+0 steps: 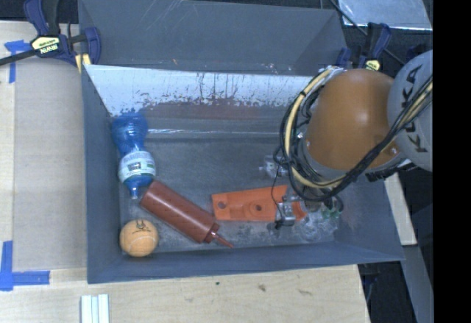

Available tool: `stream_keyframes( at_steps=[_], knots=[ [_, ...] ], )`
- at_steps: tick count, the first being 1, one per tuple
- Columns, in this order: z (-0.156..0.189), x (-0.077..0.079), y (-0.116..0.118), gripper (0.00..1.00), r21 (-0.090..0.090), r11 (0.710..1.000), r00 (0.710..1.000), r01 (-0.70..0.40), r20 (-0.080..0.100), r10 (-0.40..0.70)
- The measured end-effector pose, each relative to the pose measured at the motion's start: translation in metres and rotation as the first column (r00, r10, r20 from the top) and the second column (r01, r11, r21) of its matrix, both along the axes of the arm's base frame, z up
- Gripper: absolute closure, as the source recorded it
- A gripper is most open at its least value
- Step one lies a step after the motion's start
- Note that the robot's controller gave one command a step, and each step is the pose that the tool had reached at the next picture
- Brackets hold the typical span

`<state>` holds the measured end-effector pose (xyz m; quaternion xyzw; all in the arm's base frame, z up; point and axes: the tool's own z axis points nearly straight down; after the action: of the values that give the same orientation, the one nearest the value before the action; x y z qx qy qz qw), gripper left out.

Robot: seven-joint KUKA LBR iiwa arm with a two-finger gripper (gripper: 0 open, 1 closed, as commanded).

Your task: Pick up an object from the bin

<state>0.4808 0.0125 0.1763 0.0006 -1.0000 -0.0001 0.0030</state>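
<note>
The claw (285,213) sits low at the right end of the flat orange plate (246,207), which lies on the floor of the bin (221,160) near its front wall. The arm's orange cover (346,119) overhangs it, so I cannot tell how far it is open or whether it grips anything. A hold on that end alone could let the plate tilt and slip, or knock the brown tube (179,214) beside it.

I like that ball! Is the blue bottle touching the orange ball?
Apart. The camera view shows bare bin floor between the blue bottle and the orange ball below it.
</note>
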Motion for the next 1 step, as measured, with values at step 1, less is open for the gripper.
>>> stream_keyframes(
  at_steps=[1],
  knots=[
    [0.004,0.0019,-0.0001,0.0,0.0,1.0,1.0,0.001,0.009,-0.001]
  ],
)
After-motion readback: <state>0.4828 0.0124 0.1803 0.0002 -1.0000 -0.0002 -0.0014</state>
